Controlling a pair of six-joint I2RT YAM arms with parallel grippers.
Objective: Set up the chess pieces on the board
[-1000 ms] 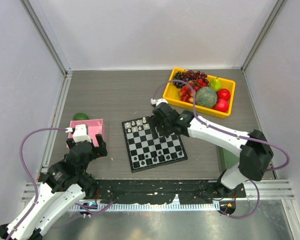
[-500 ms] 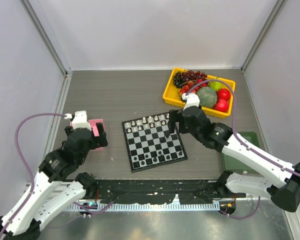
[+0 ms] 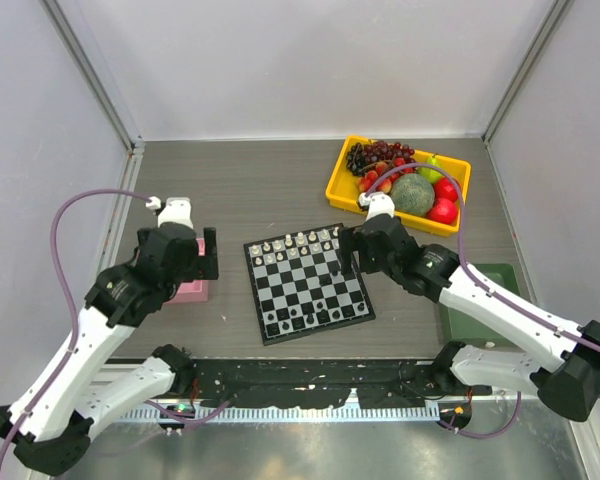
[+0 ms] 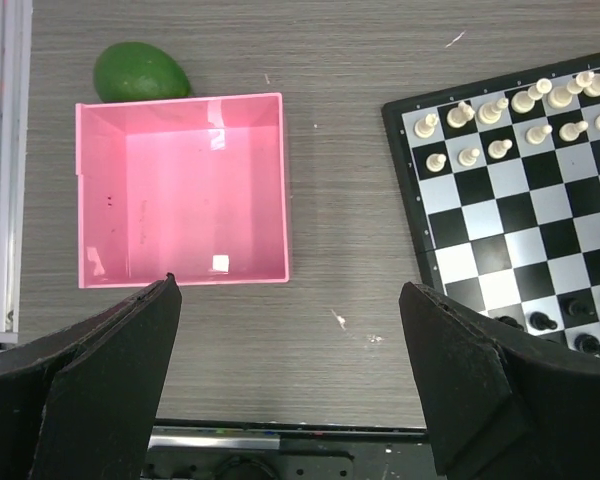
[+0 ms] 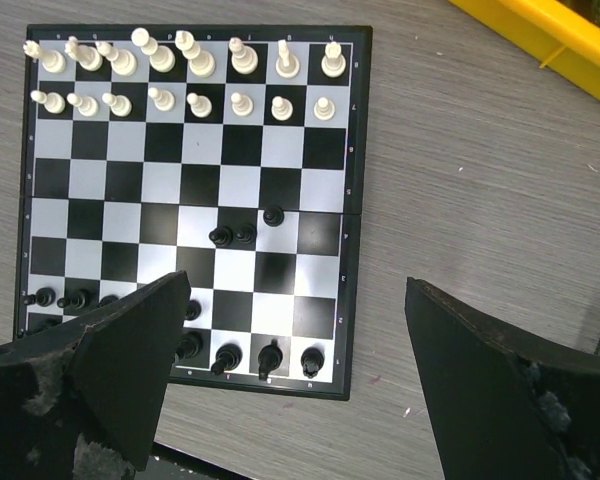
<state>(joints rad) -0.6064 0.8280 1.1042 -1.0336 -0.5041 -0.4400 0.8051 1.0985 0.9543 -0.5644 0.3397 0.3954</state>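
At the far left of the grey wood-grain table (image 4: 340, 130) lies a rounded green avocado-like fruit (image 4: 140, 72), just beyond the far wall of a square pink plastic tray (image 4: 180, 170). A tiny white bit (image 4: 220, 263) sits near the tray's near wall. The left claw (image 4: 288, 300) hangs above the table between the tray and the board, its two black fingers spread wide apart.

The small flat black-and-white chequered board (image 5: 120, 185) lies in the middle of the table, between the pink tray and the bin. The tiny white plastic chess pieces (image 5: 195, 62) stand in two rows along its far edge. Three tiny black plastic chess pieces (image 5: 245, 232) cluster near the board's centre. The other black ones stand along the near edge, some hidden behind a finger.

The right claw (image 5: 298, 290) hangs above the board's right edge, its fingers wide apart. To the far right stands a yellow rectangular plastic bin (image 5: 545, 42) with grapes, a melon and red fruit.
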